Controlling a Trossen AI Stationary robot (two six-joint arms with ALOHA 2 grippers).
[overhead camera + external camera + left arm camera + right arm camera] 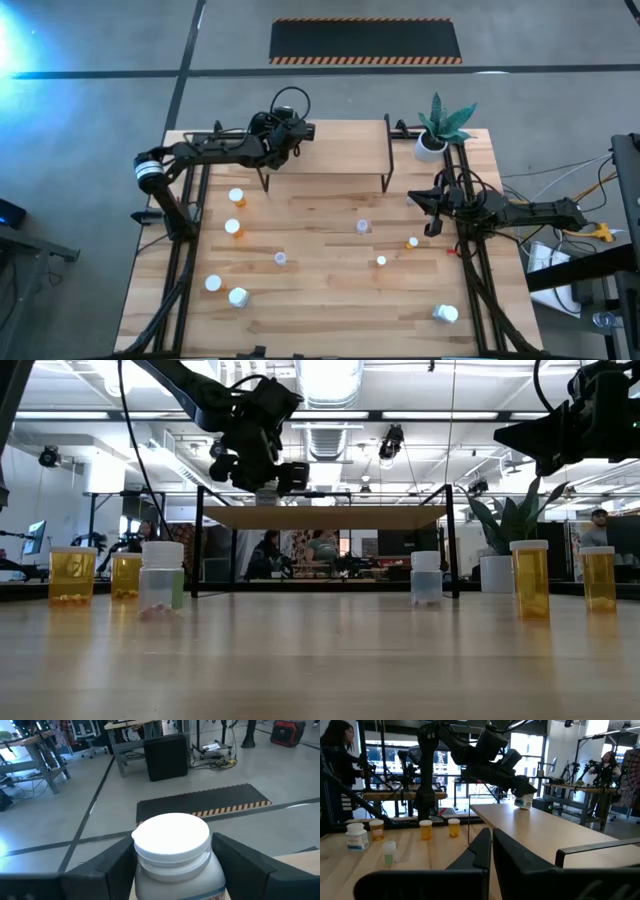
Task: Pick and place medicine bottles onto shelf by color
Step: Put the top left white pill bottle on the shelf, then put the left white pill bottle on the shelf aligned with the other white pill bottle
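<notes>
My left gripper [296,132] is over the far left part of the light-wood shelf [335,160], partly open around a white medicine bottle with a white cap [172,847]. The right wrist view shows this bottle [522,801] tilted at the shelf top [530,827]. My right gripper [430,205] is shut and empty, above the table right of the shelf. Several bottles stand upright on the table: orange ones [236,197] [233,227] [411,242], small pale ones [280,259] [363,227] and white ones [238,297] [446,314]. My left gripper has the white bottle's body just below the cap [150,870] between its two fingers [112,867], one on each side. The fingers come from the table's left, slanting down. The bottle is tilted; whether its bottom touches the shelf top I cannot tell.
A white pot with a green plant [440,125] stands at the table's far right corner, beside the shelf's right leg [385,180]. Bottles are scattered over the table's left, middle and near right. People and workbenches show in the room beyond.
</notes>
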